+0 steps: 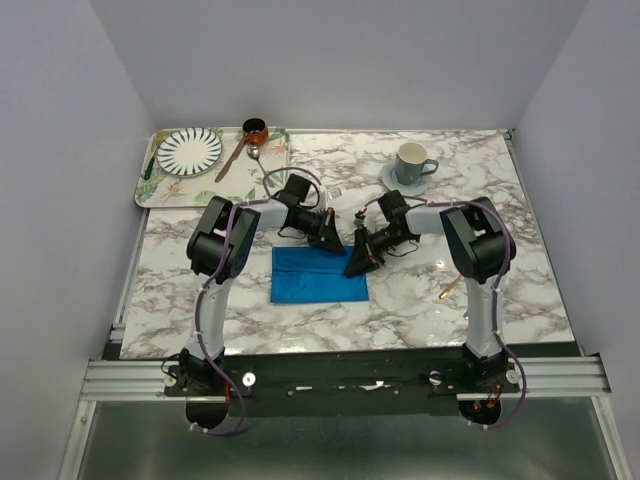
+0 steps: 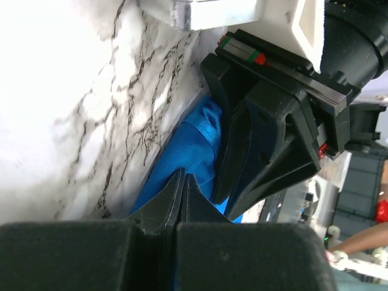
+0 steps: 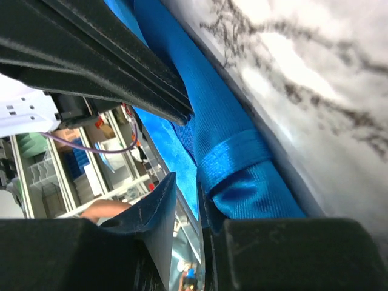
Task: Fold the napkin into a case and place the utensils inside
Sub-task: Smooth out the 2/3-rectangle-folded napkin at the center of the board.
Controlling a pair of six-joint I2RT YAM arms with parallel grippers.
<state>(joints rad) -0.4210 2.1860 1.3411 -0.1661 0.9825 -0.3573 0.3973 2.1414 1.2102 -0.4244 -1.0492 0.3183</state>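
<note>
- A rectangular tray with a leaf-printed rim sits at the far left corner of the white, grey-veined marble surface.
- On the tray is a round plate with dark stripes radiating from its middle. Right of it lies a silver spoon, set diagonally, and a small copper-coloured pot.
- The left arm bends inward toward the middle of the surface. The left jaws are clenched, their black tips pressed flat together just over the cloth in the left wrist view. That view does not show whether any fabric is caught between them.
- The napkin lies in the middle of the surface, between the two arms. It is a bright blue folded rectangle, with its long axis running left to right, roughly parallel to the near edge.
- Up close the napkin is a fine, slightly shiny weave. A stitched hem and a soft rolled fold show at its far right corner.
- The right jaws come down at that corner, a narrow gap apart with blue cloth showing in the gap. Whether they are pinching it cannot be told.
- The right arm mirrors the left.
- A grey-green mug stands upright on a pale saucer at the far right.
- A slim gold-coloured utensil lies diagonally on the surface beside the right arm, well apart from the napkin.
</note>
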